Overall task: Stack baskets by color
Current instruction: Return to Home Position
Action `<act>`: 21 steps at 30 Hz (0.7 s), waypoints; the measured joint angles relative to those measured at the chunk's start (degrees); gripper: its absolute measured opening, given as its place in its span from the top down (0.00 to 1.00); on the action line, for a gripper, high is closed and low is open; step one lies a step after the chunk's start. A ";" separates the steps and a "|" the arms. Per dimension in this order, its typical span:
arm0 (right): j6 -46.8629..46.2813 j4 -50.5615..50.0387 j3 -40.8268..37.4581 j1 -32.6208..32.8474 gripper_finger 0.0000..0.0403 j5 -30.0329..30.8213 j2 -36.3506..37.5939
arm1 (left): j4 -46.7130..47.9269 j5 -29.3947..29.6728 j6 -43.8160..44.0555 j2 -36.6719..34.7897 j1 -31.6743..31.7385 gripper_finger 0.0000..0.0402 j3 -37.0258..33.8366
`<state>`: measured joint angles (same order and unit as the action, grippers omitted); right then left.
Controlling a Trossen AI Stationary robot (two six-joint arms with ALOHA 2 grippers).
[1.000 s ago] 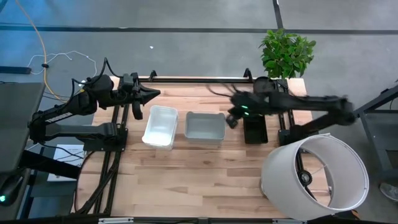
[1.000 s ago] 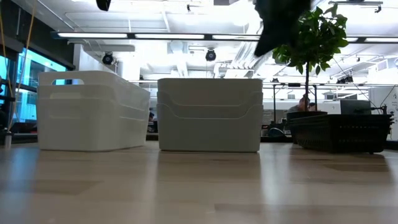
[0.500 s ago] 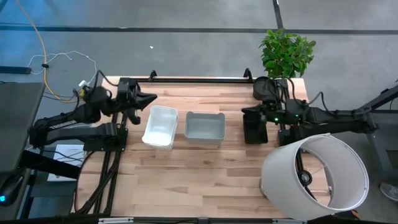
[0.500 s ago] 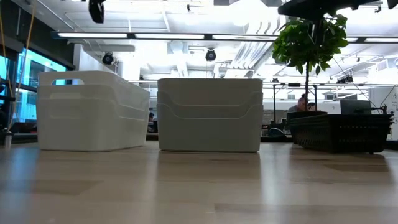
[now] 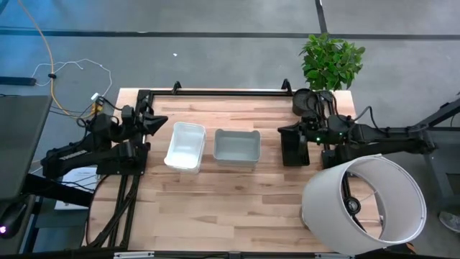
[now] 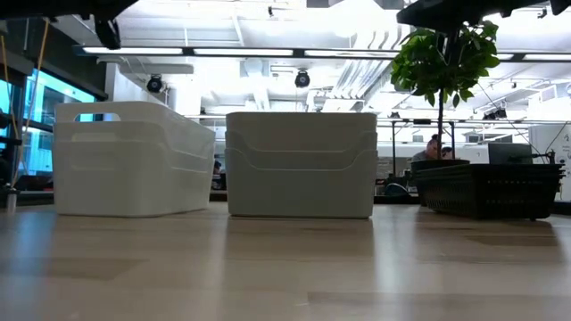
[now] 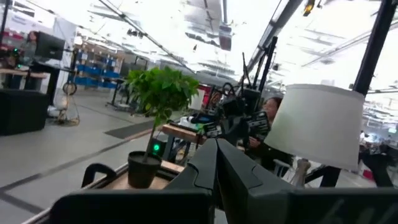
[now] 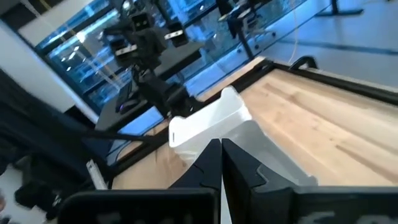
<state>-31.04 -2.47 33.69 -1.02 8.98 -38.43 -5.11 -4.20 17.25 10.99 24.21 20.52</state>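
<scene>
**Sorting looks done; parking the arms is what's left**

Left gripper (image 5: pixel 159 120): fingers pressed together, nothing between them. My wrist view shows only a thin seam where they meet. It sits at the left edge of the table (image 5: pixel 230 205), just beside the white stack (image 5: pixel 185 146) and not touching it.

Right gripper (image 5: pixel 282 129): also pressed together and empty. It hangs over the far end of the black stack (image 5: pixel 295 152), and the low view shows no contact with it.

Baskets: three stacks stand in a row across the middle of the table.
- White is on the left.
- The grey stack (image 5: pixel 237 147) is in the centre, with a narrow gap between it and the white.
- Black is on the right, a bit further from the grey.

Each stack is a single colour and several baskets are nested in each. I can't count the layers reliably. I see no loose basket anywhere.

Step in hand, as I judge it: homing. The stacking itself looks finished.

Next move, my call:
- Keep both pincers closed.
- Fold the left arm back toward its base, away from the white stack.
- Lift the right arm clear before swinging it. The black stack is right under it, the potted plant (image 5: pixel 330 61) is behind it, and the lampshade (image 5: pixel 366 208) is near its base.

Main risk: clipping the rim of the black stack and knocking it out of line.
</scene>
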 joint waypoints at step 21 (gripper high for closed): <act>-6.22 0.62 0.01 0.04 1.00 -3.27 -3.96 | -3.82 17.96 2.99 -4.56 -14.96 1.00 -15.64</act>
<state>-37.26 -1.85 33.70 -0.97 5.71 -42.39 -8.93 13.76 20.24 6.43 9.24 4.87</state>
